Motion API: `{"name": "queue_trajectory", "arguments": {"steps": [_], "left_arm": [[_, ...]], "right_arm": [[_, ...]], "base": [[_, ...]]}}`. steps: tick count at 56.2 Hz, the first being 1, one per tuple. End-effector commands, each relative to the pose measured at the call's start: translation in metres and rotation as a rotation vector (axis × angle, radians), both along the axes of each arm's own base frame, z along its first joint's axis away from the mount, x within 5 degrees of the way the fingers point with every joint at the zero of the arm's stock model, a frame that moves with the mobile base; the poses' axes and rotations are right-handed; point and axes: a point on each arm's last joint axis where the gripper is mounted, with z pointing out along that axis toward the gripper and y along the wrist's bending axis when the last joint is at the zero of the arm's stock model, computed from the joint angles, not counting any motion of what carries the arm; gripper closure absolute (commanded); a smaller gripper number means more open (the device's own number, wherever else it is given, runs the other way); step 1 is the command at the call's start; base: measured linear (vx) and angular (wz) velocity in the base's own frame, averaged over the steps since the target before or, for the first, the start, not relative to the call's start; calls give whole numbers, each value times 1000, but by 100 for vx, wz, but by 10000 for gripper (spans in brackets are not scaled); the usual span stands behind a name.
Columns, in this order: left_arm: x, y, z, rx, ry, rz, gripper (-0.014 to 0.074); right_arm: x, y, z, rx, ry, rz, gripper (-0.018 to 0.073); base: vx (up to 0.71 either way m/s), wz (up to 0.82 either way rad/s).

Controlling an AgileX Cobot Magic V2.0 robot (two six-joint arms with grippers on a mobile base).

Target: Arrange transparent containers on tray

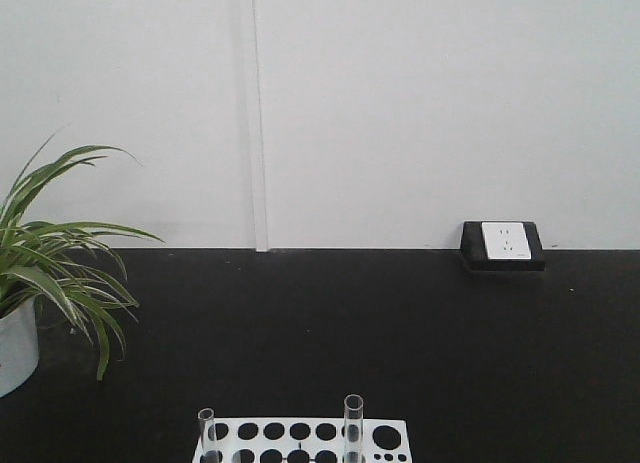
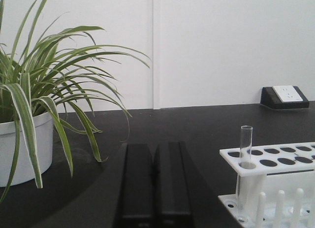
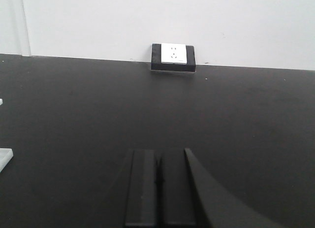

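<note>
Two clear glass test tubes stand upright in a white perforated rack point(image 1: 300, 433) at the bottom of the front view: one tube point(image 1: 207, 433) at its left end, the other point(image 1: 352, 423) right of centre. The left wrist view shows one tube point(image 2: 244, 159) in the rack point(image 2: 275, 161), to the right of my left gripper point(image 2: 155, 148), which is shut and empty. My right gripper point(image 3: 158, 154) is shut and empty over bare black table. The yellow tray is out of view.
A potted spider plant point(image 1: 40, 273) in a white pot point(image 2: 24, 149) stands at the left. A black wall socket box point(image 1: 503, 245) sits at the back right against the white wall. The table point(image 1: 400, 333) is black.
</note>
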Motion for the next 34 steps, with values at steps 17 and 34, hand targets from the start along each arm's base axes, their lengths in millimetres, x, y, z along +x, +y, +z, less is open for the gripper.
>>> {"name": "queue_trajectory", "arguments": {"steps": [17, 34], "left_arm": [[-1, -1, -1, -21, -78, -9, 604], [-1, -1, -1, -21, -78, -9, 604]], "right_arm": [[0, 1, 5, -9, -79, 10, 571], [0, 1, 5, -9, -79, 10, 571]], "base": [[0, 0], [0, 0]]}}
